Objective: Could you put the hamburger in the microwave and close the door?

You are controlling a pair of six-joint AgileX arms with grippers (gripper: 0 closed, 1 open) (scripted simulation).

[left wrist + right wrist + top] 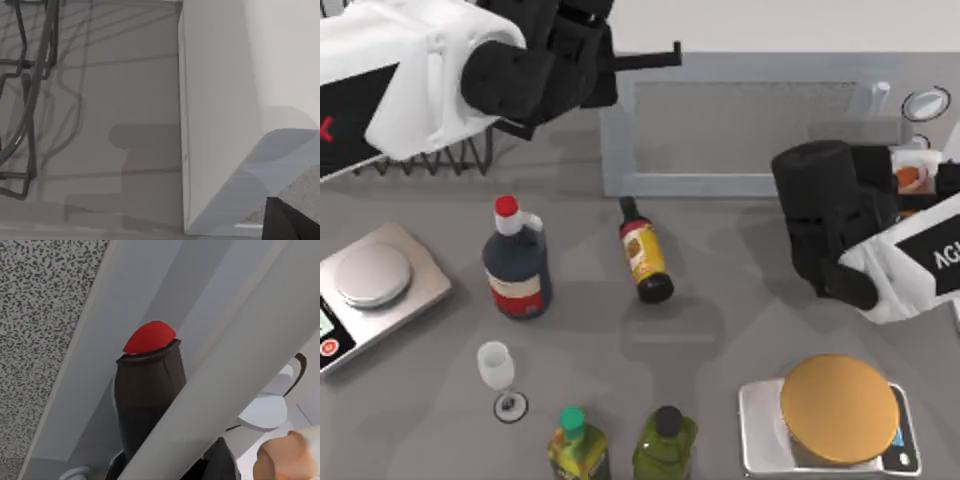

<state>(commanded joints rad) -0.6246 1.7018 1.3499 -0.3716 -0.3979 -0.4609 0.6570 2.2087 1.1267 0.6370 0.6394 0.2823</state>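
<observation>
Our right tool point(892, 165) sat at the door point(740, 125) handle point(220, 390), one fingertip point(145, 400) behind the bar; grip state we could not tell. Left tool's state likewise unclear. A round gold disc point(838, 408) rested on the scale point(760, 440), counter's right front. Microwave point(220, 115) stood at the rear.

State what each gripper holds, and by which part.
Right gripper sits at the door handle; a firm hold cannot be told. Left gripper, by the microwave corner, holds nothing seen.
</observation>
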